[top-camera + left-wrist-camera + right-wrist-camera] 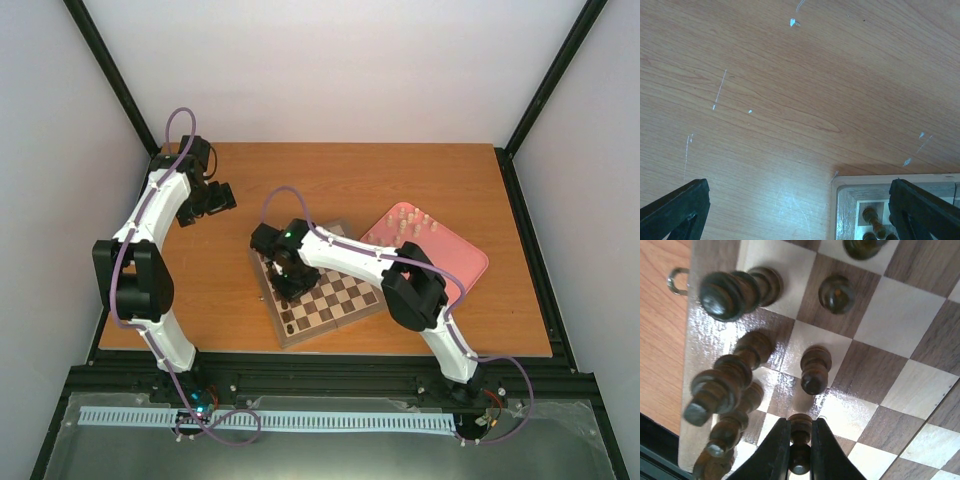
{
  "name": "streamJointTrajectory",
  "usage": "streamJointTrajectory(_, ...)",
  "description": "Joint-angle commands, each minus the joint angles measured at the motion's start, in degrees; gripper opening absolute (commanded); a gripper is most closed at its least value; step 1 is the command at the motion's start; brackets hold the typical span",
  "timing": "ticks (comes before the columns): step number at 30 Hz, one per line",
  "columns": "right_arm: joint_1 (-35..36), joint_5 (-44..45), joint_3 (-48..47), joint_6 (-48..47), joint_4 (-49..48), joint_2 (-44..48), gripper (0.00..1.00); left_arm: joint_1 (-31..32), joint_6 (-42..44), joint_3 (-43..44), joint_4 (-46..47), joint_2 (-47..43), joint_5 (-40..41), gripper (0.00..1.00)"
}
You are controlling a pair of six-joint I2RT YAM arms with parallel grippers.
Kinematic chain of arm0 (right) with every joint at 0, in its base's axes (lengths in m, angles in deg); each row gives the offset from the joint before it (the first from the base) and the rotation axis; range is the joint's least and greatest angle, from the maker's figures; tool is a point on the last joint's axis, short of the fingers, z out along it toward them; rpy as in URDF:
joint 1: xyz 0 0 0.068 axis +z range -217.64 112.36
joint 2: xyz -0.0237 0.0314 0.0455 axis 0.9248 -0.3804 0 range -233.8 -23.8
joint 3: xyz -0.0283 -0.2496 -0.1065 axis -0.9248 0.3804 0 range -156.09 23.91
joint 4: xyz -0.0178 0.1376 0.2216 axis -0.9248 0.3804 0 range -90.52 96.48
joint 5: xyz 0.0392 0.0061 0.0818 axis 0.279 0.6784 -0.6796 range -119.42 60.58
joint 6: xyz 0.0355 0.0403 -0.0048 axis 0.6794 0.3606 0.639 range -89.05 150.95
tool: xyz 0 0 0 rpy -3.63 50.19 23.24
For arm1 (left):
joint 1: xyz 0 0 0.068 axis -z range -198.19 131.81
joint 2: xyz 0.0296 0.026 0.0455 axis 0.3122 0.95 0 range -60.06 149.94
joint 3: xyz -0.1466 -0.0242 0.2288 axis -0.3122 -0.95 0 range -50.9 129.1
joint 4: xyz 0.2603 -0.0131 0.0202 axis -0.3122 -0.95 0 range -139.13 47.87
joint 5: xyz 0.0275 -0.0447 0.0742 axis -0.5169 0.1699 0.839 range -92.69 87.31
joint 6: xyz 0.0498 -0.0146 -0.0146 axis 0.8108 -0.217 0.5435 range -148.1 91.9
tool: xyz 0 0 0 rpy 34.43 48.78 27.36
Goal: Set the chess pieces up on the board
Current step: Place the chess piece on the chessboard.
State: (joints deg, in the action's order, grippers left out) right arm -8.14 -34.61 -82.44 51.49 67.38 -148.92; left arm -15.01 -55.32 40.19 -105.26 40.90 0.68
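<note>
Though half-hidden, piece (801, 421) in right pincer (800, 434)

Dark brown chess pieces (815, 371), brown-and-cream checked board (900, 315), pink tray (460, 258), wood-grain table (790, 100)

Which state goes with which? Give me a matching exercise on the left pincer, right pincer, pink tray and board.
1 left pincer
2 right pincer
3 pink tray
4 board

A holds cream pieces
B open over the table
C shut on a dark piece
D carries dark pieces near one edge

Pairs: 1-B, 2-C, 3-A, 4-D
</note>
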Motion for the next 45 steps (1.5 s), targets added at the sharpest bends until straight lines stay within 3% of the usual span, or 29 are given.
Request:
streamJointTrajectory(1,0.94,0.30,-2.84,-0.87,-0.07,-1.15,0.03,0.28,-0.11,-0.03,0.38,-1.58,-0.29,1.00)
streamJointTrajectory(18,1.07,1.34,-5.67,-2.03,1.90,-4.08,0.04,0.26,-0.03,-0.21,0.38,-1.68,-0.03,1.00)
streamJointTrajectory(31,1.06,1.68,-3.51,-2.39,0.93,0.13,0.27,0.28,-0.07,-0.03,0.36,-1.40,0.14,1.00)
streamJointTrajectory(45,1.05,3.54,-2.22,-1.41,2.58,6.85,0.37,0.29,-0.02,0.23,-0.06,-2.30,0.31,1.00)
